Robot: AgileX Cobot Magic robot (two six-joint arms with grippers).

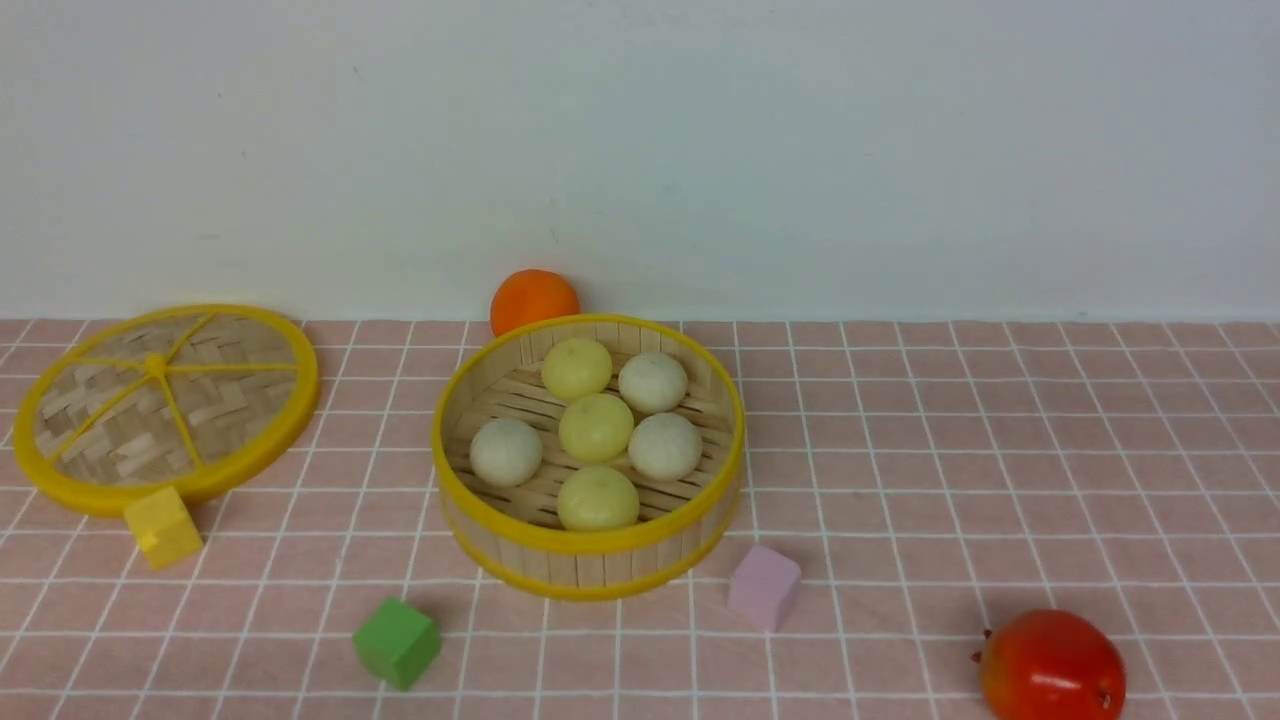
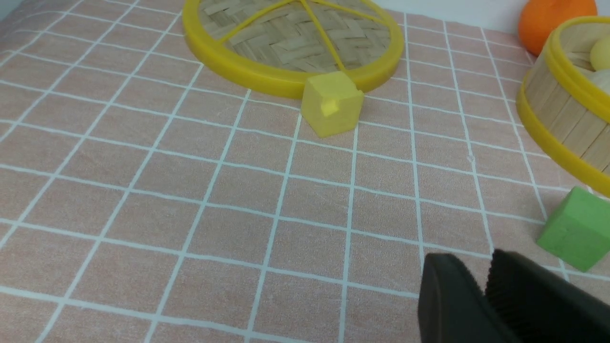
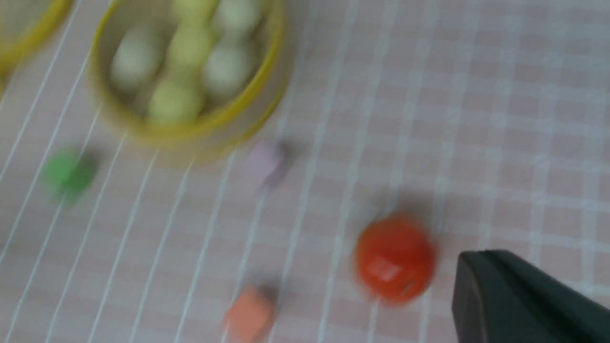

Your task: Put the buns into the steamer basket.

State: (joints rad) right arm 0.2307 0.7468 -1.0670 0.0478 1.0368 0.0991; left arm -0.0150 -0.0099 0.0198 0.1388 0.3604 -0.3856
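Six buns, three pale yellow and three off-white, sit inside the bamboo steamer basket on the pink checked tablecloth. Its woven lid lies flat well to the left, a yellow cube touching its rim. An orange rests behind the basket. The left gripper hovers empty, fingers slightly parted. The right gripper, blurred near a red fruit, has its fingers pressed together.

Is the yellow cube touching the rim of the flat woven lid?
Touching, as far as it shows: in the left wrist view the yellow cube sits against the lid's yellow rim with no cloth visible between them.
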